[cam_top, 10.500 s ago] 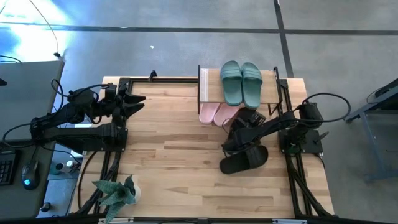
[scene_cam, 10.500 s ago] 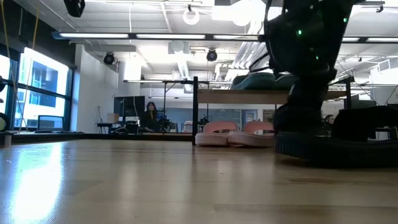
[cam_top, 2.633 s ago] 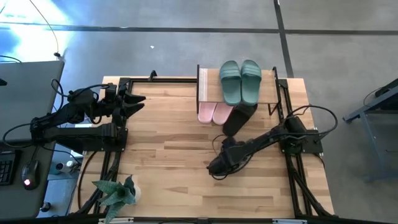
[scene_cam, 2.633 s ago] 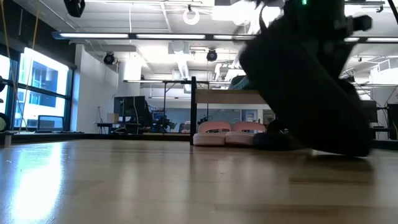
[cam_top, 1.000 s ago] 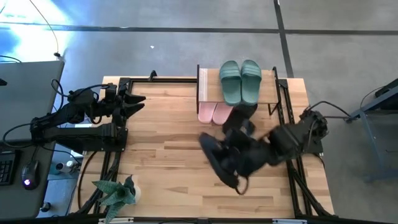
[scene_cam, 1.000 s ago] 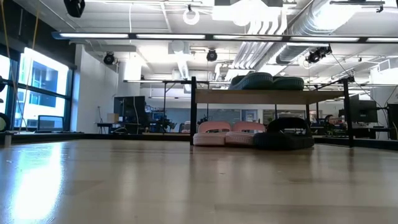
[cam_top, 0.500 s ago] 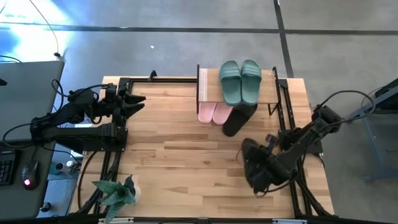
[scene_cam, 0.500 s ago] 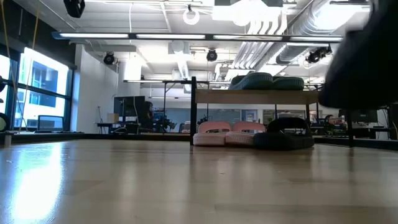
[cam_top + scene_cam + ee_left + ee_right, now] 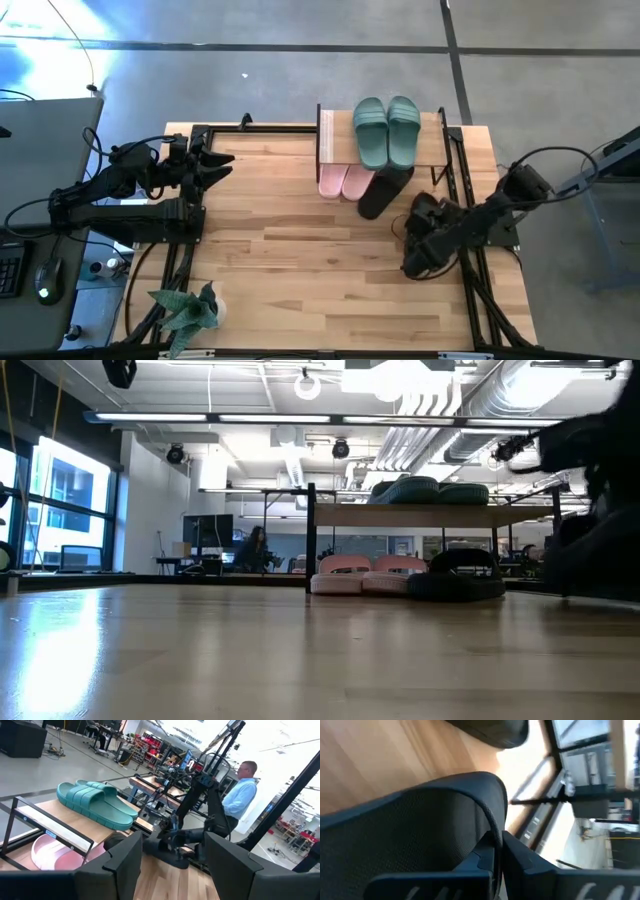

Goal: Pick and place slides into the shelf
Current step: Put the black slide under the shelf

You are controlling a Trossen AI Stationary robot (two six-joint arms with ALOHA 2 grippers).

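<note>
1. Your wooden worktop (image 9: 300, 250) carried the shelf (image 9: 436, 140): green slides (image 9: 387, 131) on top, pink slides (image 9: 340, 181) and one black slide (image 9: 380, 193) beneath.
2. Your right tool (image 9: 418, 262) hung clenched on the other black slide (image 9: 410, 830) at the worktop's right edge; the left tool (image 9: 215, 166) waited released at the far left.

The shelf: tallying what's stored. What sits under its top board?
Under the shelf top board: pink slides and one black slide, toes poking out. Their far ends are covered by the board.

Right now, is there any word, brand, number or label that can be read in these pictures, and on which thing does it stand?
No text can be read.
White edge strip of the shelf: a small blue label, too blurred to read.
Green slides: no brand or number visible.
Pink slides: no marking visible.
Black slide under the shelf: no marking visible.
Black slide held by the right gripper: plain dark strap, no print.
</note>
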